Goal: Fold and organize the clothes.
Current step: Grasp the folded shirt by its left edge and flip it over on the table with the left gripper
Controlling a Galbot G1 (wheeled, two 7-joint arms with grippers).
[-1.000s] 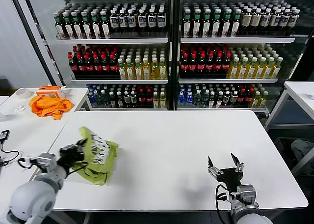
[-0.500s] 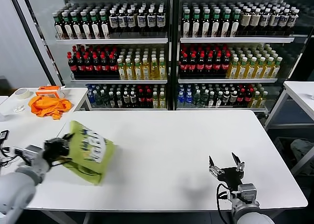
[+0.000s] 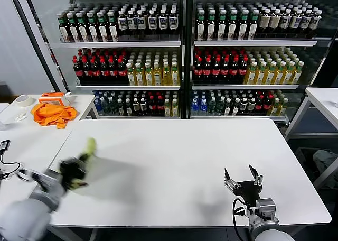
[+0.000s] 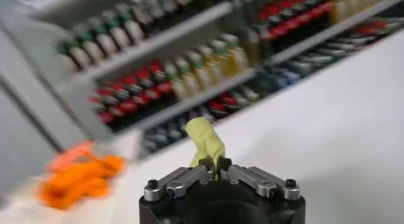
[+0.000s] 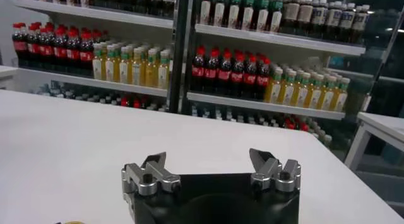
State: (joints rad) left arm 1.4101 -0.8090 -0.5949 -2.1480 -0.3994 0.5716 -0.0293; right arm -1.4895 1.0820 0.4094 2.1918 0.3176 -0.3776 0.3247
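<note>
Shelves of bottled drinks (image 3: 182,51) fill the whole upper half of the head view, rows of dark, red-capped, yellow and green bottles behind glass-fronted racks. Below them a broad white table (image 3: 179,161) spreads across the middle and lower part of the frame, and a second white table (image 3: 31,140) sits at the left edge.

At the lower left of the head view, the left gripper (image 3: 74,169) hangs over the near-left corner of the broad table, its jaws pressed together on the lime yellow-green T-shirt (image 3: 88,147). Only a small bunched part of the shirt shows there, blurred, a tuft rising above the gripper and a bit more beneath it. In the left wrist view the same tuft (image 4: 205,142) stands up from between the closed fingers (image 4: 183,178), with the rest of the garment out of sight.

At the lower right of the head view, the right gripper (image 3: 242,178) waits above the near-right part of the broad table, its fingers spread wide apart and holding nothing; the right wrist view shows the same open fingers (image 5: 156,171) over bare tabletop.

On the left-hand table, in the upper left of the head view, lies a bright orange cloth (image 3: 52,114), with a roll of tape (image 3: 23,100) beside it.
</note>
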